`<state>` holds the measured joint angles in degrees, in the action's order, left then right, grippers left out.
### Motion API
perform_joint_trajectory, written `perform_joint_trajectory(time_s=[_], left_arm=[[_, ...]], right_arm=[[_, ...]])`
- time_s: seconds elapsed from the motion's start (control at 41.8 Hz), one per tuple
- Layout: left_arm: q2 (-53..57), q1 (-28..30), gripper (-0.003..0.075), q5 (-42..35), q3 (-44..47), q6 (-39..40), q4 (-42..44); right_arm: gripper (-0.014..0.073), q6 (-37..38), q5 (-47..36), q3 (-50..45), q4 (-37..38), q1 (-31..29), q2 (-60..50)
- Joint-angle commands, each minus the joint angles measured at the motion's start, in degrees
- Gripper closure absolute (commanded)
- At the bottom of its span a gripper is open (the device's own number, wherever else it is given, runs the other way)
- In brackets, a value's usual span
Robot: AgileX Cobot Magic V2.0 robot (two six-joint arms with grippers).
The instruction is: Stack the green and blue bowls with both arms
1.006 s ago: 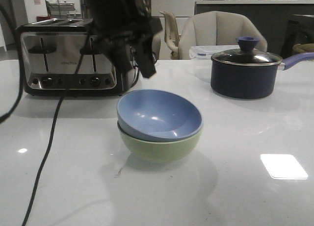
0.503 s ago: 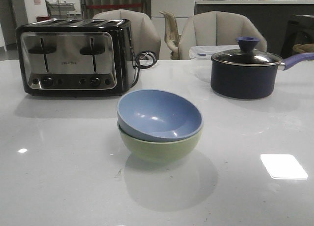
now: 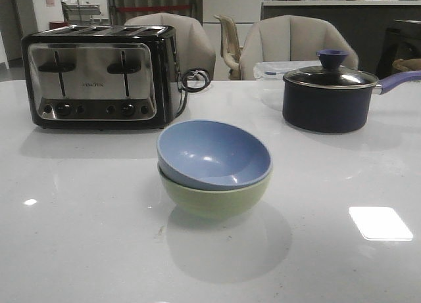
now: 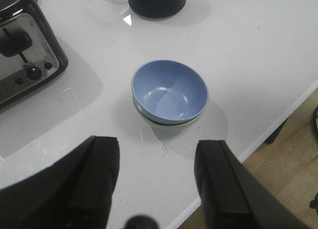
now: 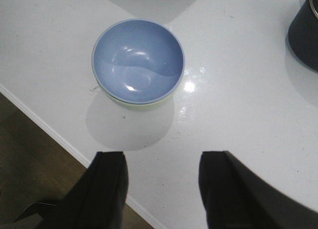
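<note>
- The blue bowl [image 3: 214, 153] sits nested inside the green bowl [image 3: 214, 196] at the middle of the white table [image 3: 342, 263]; the blue rim stands a little above the green one and tilts slightly.
- Nothing touches the stacked pair, and bare tabletop surrounds it on every side.
- A chrome and black toaster [image 3: 99, 76] stands behind the bowls on the left side of the table, well apart from them, with its coiled cord [image 3: 195, 79] lying at its right end.
- A dark saucepan [image 3: 329, 96] with a glass lid and purple knob stands behind on the right side, its purple handle pointing right, also apart from the bowls.
- Behind the pan lies a clear plastic container [image 3: 276, 68], and pale upholstered chairs [image 3: 296, 43] stand along the table's far edge.
- Neither arm shows in the front view.
- The left gripper [image 4: 156, 182] hangs high above the table with its fingers spread apart and nothing between them.
- The right gripper [image 5: 161, 189] likewise hangs high over the table edge, fingers apart and holding nothing.
</note>
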<state>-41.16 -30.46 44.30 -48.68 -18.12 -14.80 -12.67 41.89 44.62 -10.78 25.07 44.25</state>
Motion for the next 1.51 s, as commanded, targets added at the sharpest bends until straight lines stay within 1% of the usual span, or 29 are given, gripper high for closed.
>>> perform_joint_trajectory(time_s=[0.0,0.144,0.263,0.311,0.383,0.527,0.623,0.718,1.269,1.317,1.341,1.413,1.485], left_arm=[[5.23,-0.43,0.0318,-7.83,4.52,0.05,-1.15],[9.60,-0.43,0.0318,-10.39,10.17,0.05,-0.92],[10.28,-0.43,0.0319,-11.09,11.74,0.05,0.49],[10.28,-0.43,0.0320,-11.09,11.74,0.05,1.02],[10.28,-0.43,0.0346,-11.75,11.74,0.05,1.26],[10.28,-0.43,0.0468,-12.86,11.74,0.05,1.26],[10.28,-0.43,0.0560,-13.14,11.74,0.05,1.26],[10.28,-0.43,0.0625,-13.53,11.74,0.05,1.26],[10.28,-0.43,0.0622,-13.72,11.74,0.05,1.46],[11.78,-0.43,0.0622,-13.85,12.04,0.05,2.38],[12.45,0.38,0.0622,-14.20,12.21,0.05,3.83],[14.94,3.99,0.0622,-15.43,12.92,0.05,4.09],[18.64,9.28,0.0622,-16.39,14.37,0.05,4.20]], right_arm=[[0.0151,-0.54,-3.39,1.63,-0.46,-0.13,-0.30],[0.0151,-0.54,-3.33,1.63,-0.46,-0.13,-0.24],[0.0153,-0.54,-2.64,1.63,-0.46,-0.13,-0.24],[0.0179,-0.54,-2.38,1.63,-0.46,-0.13,-0.24],[0.0262,-0.54,-2.09,1.63,-0.46,-0.13,-0.24],[0.0470,-0.54,-1.75,1.63,-0.46,-0.13,-0.24],[0.0563,-0.54,-1.75,1.63,-0.46,-0.13,-0.24],[0.0558,-0.54,-1.75,1.63,-0.46,-0.13,-0.24],[0.0558,-0.54,-1.70,1.63,-0.52,-0.13,-0.24],[0.0558,-0.54,-1.70,1.63,-0.52,-0.13,-0.24],[0.0558,-0.54,-1.70,1.63,-0.52,-0.13,-0.24],[0.0558,-0.54,-1.70,1.63,-0.52,-0.13,-0.24],[0.0558,-0.54,-1.70,1.63,-0.52,-0.13,-0.24]])
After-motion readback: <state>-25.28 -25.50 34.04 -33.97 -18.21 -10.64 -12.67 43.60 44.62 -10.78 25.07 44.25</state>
